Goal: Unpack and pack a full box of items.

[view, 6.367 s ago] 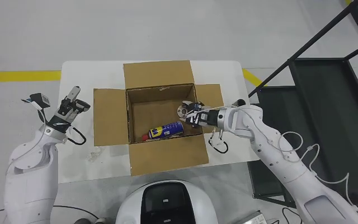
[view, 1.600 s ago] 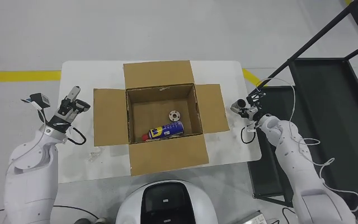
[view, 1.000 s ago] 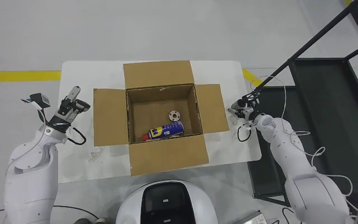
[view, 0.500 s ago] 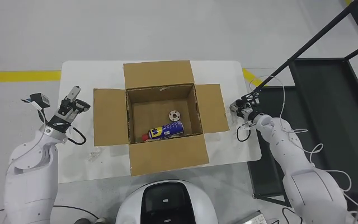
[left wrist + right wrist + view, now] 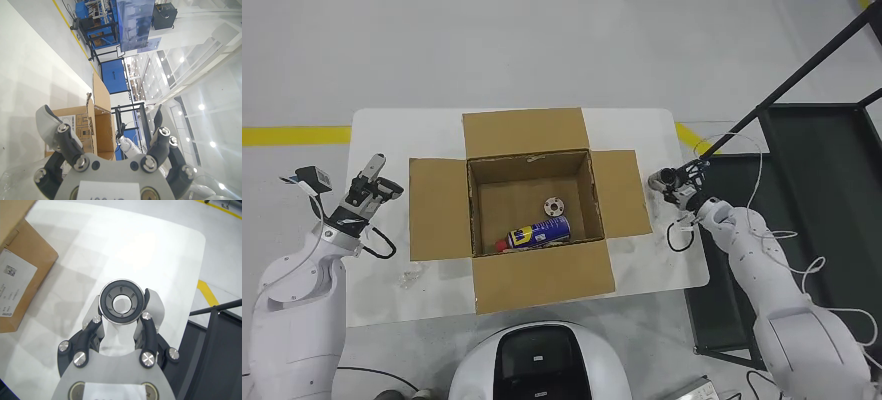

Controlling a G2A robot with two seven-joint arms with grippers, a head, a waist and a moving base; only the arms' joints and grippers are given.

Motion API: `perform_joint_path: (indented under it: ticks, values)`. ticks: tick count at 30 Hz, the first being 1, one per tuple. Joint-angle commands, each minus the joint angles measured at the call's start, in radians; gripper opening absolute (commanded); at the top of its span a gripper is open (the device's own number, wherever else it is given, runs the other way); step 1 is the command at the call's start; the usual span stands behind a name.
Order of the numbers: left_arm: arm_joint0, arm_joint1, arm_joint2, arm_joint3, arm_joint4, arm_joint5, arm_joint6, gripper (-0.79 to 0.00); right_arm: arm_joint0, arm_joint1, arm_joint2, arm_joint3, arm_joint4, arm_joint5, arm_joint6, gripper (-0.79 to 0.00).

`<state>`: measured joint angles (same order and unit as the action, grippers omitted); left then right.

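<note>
An open cardboard box [image 5: 440, 208] sits mid-table with its flaps spread. Inside lie a blue and yellow spray can [image 5: 538, 235] and a small metal flange [image 5: 555, 207]. My right gripper [image 5: 660, 182] hovers over the table's right side, beside the box's right flap, shut on a metal bearing sleeve [image 5: 122, 302] with a dark ring face. My left gripper [image 5: 372, 172] stays open and holds nothing at the table's left edge; in the left wrist view its fingers [image 5: 49, 121] stand spread, with the box [image 5: 81, 125] beyond them.
A dark metal rack [image 5: 802, 190] stands right beside the table's right edge, close to my right arm. A crumpled clear plastic bag [image 5: 412, 272] lies near the box's front left corner. Bare white tabletop [image 5: 117, 253] spreads under the right gripper.
My right gripper moved right from the box and closed on the bearing sleeve at the table's right edge area; in the last half second it shifted slightly left. The left arm stayed still.
</note>
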<state>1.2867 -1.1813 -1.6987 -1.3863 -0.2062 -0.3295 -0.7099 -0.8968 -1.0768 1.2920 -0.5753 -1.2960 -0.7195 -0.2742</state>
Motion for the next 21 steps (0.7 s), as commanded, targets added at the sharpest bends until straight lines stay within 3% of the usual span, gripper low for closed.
perform_joint_path:
  ticks: [1,7,12,16,21]
  values:
    - [0.000,0.000,0.000,0.000,0.000,0.000,0.000,0.000,-0.028,0.017,0.028,-0.070,-0.006,-0.018,-0.026,-0.785]
    - [0.000,0.000,0.000,0.000,0.000,0.000,0.000,0.000,-0.196,0.072,0.157,-0.456,-0.021,-0.053,-0.010,-0.785]
    - [0.000,0.000,0.000,0.000,0.000,0.000,0.000,0.000,-0.379,0.093,0.232,-0.827,0.046,-0.098,0.118,-0.785]
    - [0.000,0.000,0.000,0.000,0.000,0.000,0.000,0.000,-0.448,0.096,0.209,-1.011,0.134,-0.171,0.275,-0.785]
    - [0.000,0.000,0.000,0.000,0.000,0.000,0.000,0.000,-0.464,0.096,0.149,-1.140,0.198,-0.210,0.411,-0.785]
